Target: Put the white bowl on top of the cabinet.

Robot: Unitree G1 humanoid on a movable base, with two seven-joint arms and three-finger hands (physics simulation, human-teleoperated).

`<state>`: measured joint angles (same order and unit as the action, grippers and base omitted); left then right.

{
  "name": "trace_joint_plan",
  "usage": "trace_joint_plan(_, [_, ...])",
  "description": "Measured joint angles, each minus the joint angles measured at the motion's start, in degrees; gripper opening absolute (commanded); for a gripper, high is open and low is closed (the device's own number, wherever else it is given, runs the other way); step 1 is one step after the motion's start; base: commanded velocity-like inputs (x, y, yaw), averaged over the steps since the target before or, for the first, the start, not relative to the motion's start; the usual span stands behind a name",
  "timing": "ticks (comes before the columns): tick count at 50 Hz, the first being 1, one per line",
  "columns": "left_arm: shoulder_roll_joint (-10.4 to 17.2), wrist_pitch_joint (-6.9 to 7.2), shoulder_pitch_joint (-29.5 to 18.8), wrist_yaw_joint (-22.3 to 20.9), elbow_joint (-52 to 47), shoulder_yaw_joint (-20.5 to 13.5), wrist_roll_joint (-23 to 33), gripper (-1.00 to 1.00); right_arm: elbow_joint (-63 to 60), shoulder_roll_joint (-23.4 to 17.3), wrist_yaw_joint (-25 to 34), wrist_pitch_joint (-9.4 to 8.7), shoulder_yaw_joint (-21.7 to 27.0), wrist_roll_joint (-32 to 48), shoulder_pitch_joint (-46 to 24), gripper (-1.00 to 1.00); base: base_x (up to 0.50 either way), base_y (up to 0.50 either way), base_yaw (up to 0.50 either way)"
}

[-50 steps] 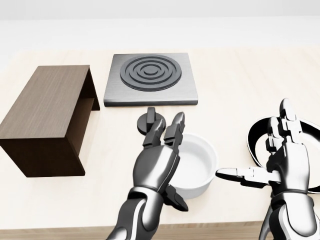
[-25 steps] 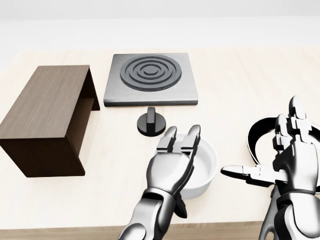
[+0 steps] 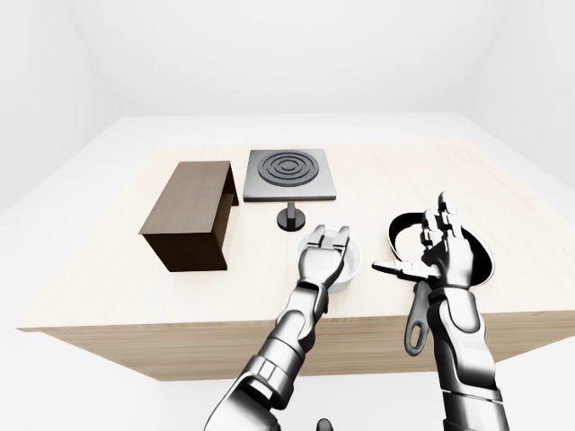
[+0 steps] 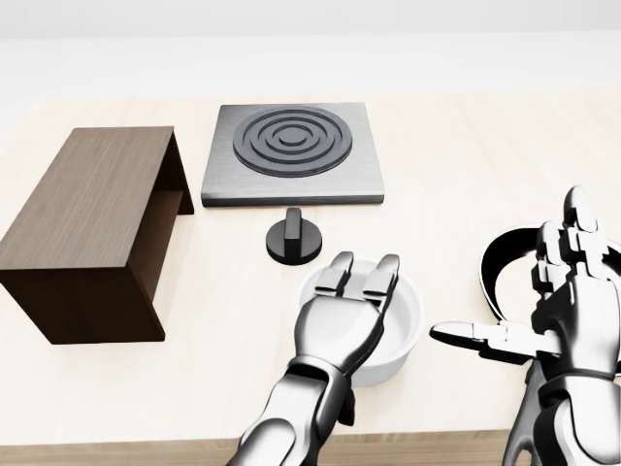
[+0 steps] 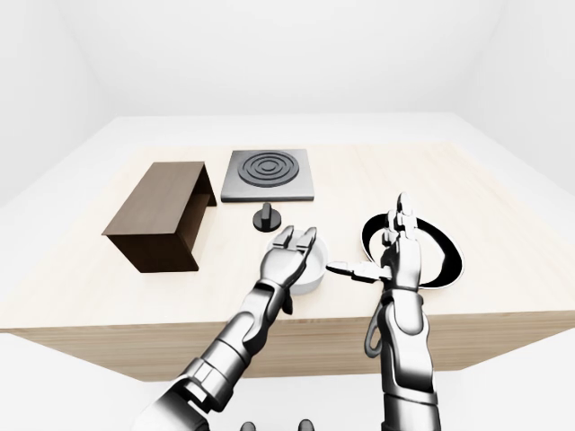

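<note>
The white bowl (image 4: 400, 325) stands on the wooden table near the lower middle of the head view. My left hand (image 4: 351, 291) is open and lies flat over the bowl's left part, its fingertips reaching over the rim. My right hand (image 4: 543, 311) is open to the right of the bowl, fingers up and thumb pointing left toward it, apart from it. The dark wooden cabinet (image 4: 87, 218) stands at the left of the table, its flat top bare.
A grey hob plate (image 4: 291, 150) with rings lies at the top middle. A black knob (image 4: 293, 238) stands just above the bowl. A black pan (image 3: 406, 235) lies behind my right hand, its handle (image 3: 417, 325) hanging over the table's near edge (image 3: 359, 319).
My left hand has moved right and back from beside the bowl to over it. My right hand has shifted slightly right and up.
</note>
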<state>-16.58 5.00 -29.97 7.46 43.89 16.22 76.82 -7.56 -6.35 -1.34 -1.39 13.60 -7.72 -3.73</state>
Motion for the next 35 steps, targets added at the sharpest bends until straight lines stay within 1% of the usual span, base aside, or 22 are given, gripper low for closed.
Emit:
trace_joint_plan(9, [0.0, 0.0, -0.8, -0.7, 1.0, -0.2, 1.2, 1.0, -0.4, 0.1, 0.1, -0.04, 0.0, 0.0, 0.2, 1.0, 0.0, 0.0, 0.0])
trace_joint_plan(10, [0.0, 0.0, -0.8, -0.8, 1.0, -0.2, 1.3, -0.69, -0.4, 0.1, 0.1, -0.04, 0.0, 0.0, 0.2, 1.0, 0.0, 0.0, 0.0])
trace_joint_plan(12, [0.0, 0.0, -0.9, -0.9, 1.1, -0.3, 1.5, -1.0, -0.5, 0.1, 0.1, -0.02, 0.0, 0.0, 0.3, 1.0, 0.0, 0.0, 0.0])
trace_joint_plan(26, [0.4, 0.0, -1.6, -1.8, 3.8, -1.0, 1.2, -1.0, -0.4, 0.2, 0.2, 0.32, -0.1, -0.1, 0.3, 1.0, 0.0, 0.0, 0.0])
trace_joint_plan(35, [0.3, 0.0, -2.0, -1.5, 4.6, -0.9, 1.7, -1.0, -0.5, 0.2, 0.4, 0.55, 0.0, -0.3, 0.4, 1.0, 0.0, 0.0, 0.0])
